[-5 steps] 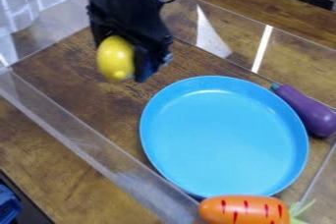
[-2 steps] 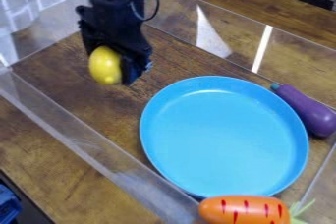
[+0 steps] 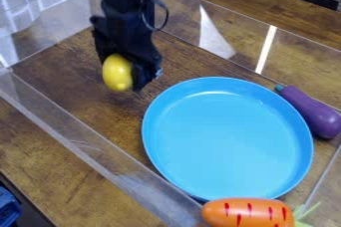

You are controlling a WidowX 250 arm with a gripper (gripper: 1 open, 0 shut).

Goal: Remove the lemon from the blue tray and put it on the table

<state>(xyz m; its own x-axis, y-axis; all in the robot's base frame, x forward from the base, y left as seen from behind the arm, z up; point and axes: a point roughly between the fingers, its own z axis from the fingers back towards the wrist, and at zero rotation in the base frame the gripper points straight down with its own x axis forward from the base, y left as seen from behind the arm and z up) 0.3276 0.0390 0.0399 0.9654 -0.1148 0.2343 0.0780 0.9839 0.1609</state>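
Observation:
The yellow lemon [image 3: 119,73] sits between the fingers of my black gripper [image 3: 123,70], which is shut on it. It hangs low over the dark wooden table [image 3: 74,97], left of the blue tray [image 3: 229,137] and outside its rim. Whether the lemon touches the table I cannot tell. The light-blue round tray lies with nothing in it at the centre right.
A purple eggplant [image 3: 313,111] lies against the tray's right rim. An orange carrot [image 3: 248,213] sits at the tray's near edge. Clear acrylic walls [image 3: 80,141] run along the table's front left and back sides.
My gripper, still shut on the lemon, has sunk lower toward the table, staying left of the tray. The tray, eggplant and carrot have not moved.

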